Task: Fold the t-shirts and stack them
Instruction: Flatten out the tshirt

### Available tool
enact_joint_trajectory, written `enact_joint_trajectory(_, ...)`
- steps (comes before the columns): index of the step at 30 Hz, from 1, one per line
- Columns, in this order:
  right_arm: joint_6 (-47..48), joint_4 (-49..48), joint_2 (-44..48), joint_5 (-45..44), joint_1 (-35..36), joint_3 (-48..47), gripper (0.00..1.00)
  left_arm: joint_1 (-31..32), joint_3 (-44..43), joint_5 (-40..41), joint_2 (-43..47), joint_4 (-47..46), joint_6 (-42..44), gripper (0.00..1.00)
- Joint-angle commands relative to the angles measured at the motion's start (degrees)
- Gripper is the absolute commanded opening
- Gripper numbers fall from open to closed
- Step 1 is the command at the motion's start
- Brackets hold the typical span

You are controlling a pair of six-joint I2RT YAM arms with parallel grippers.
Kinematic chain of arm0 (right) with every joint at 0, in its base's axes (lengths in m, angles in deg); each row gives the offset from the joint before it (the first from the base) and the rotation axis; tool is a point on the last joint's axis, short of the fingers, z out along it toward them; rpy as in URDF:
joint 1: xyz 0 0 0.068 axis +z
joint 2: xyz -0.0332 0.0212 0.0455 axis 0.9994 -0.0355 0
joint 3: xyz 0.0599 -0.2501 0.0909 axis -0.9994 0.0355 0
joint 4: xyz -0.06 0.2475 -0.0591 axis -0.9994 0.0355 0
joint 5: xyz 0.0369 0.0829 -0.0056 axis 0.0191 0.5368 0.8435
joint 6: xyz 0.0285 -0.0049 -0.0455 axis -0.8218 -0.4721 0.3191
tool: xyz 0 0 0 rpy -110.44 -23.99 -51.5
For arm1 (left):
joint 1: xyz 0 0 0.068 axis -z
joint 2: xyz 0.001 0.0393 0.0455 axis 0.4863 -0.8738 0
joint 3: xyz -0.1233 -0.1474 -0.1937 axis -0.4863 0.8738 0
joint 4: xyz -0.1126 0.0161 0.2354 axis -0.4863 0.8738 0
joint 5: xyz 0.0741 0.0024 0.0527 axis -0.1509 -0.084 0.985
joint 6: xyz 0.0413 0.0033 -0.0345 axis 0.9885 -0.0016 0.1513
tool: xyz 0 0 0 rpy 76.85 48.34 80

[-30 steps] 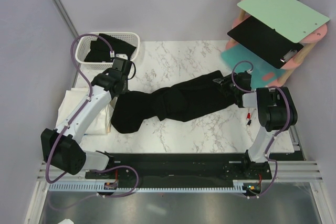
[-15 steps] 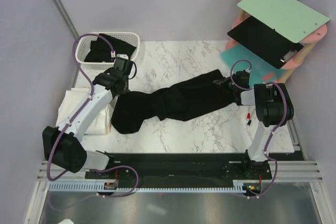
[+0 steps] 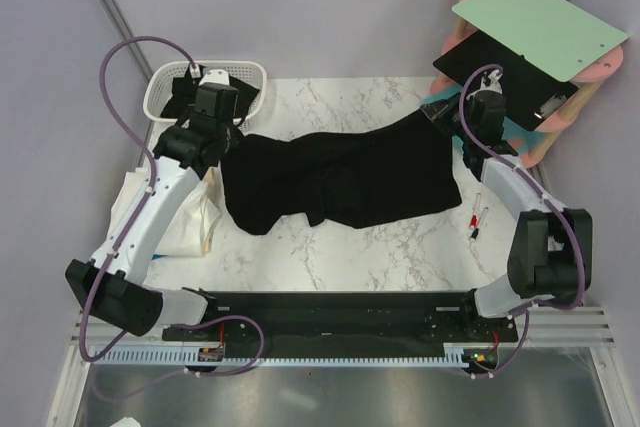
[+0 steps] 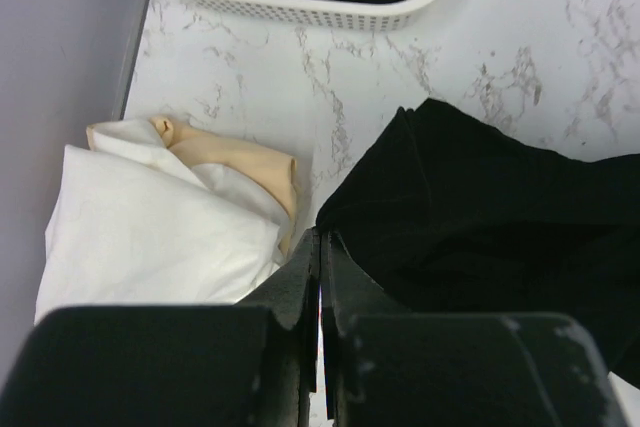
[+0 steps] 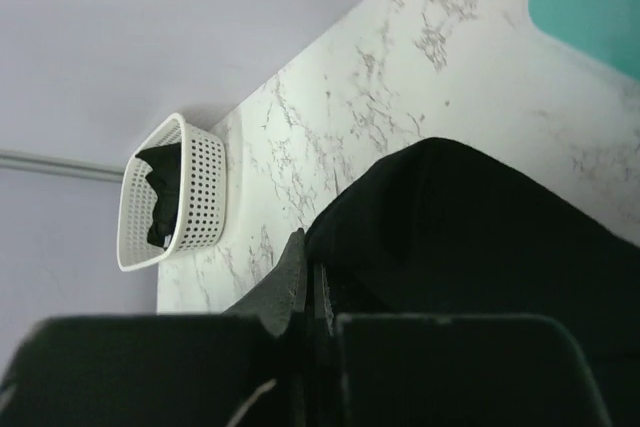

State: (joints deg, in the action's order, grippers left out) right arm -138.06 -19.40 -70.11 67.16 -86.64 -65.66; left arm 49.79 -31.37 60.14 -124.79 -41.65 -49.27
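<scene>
Above the white marble worktop, a soft black t-shirt hangs spread, left claw and right claw each clamped on an edge. No fold is made yet; white and cream shirts lie heaped alongside.

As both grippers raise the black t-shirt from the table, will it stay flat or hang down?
Probably floppy: the black t-shirt hangs in soft wrinkles between the left gripper and the right gripper, so its middle would likely sag. It seems light, since thin pinches at two edges hold it.
</scene>
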Motion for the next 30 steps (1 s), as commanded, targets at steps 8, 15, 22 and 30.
enact_joint_trajectory(8,17.4,23.6,29.7,-3.4,1.9,-2.2,0.00,-0.3,-7.0,0.1,17.3,-0.5,3.6,0.02)
enact_joint_trajectory(15,21.7,35.2,48.2,-3.2,2.1,-5.6,0.00,-0.3,-18.0,-8.4,27.1,4.6,5.0,0.02)
enact_joint_trajectory(22,24.5,45.5,57.8,-5.1,2.1,-16.8,0.00,-0.3,-32.3,-15.9,30.9,10.4,4.8,0.02)
enact_joint_trajectory(30,26.4,51.8,57.8,-9.7,2.1,-28.9,0.00,-0.2,-44.4,-19.1,27.3,13.9,4.0,0.02)
